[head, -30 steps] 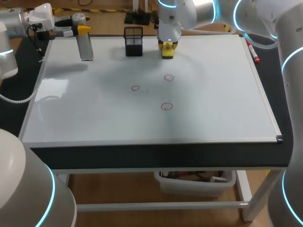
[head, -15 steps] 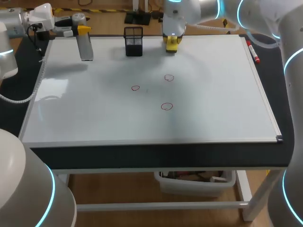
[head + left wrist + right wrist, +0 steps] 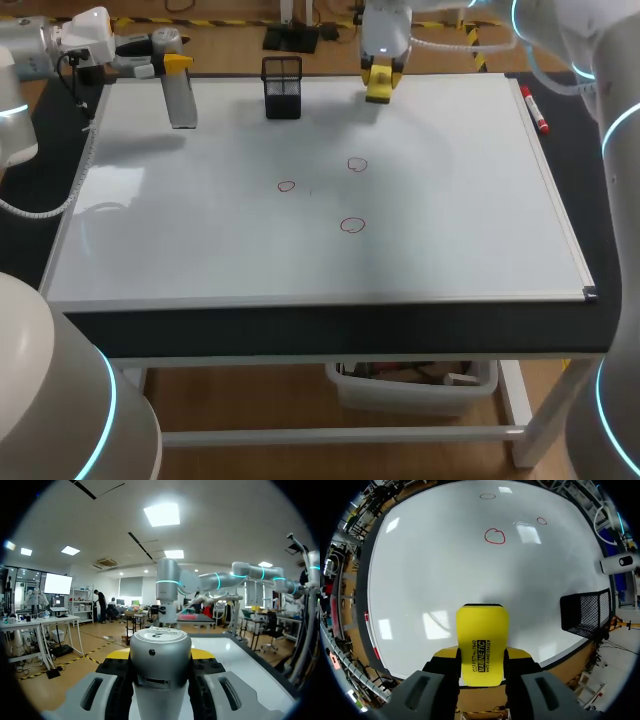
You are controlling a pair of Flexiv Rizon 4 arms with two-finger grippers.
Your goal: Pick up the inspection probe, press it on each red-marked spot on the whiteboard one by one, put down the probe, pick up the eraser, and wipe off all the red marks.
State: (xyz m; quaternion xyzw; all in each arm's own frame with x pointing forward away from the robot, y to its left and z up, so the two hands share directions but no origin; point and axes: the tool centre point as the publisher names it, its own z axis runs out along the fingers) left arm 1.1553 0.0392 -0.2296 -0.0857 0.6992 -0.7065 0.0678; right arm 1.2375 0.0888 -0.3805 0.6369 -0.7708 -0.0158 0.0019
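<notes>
Yellow eraser (image 3: 483,640) in right claw (image 3: 481,655) shifted farther from mesh basket (image 3: 282,88).

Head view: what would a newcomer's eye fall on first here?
The bright yellow eraser, gripped by the right gripper at the far edge of the whiteboard. Then three small red circles mid-board, and the grey probe held by the left gripper at the far left corner.

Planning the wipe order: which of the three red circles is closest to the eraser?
The rearmost red circle; the other two sit farther forward, away from the eraser.
</notes>
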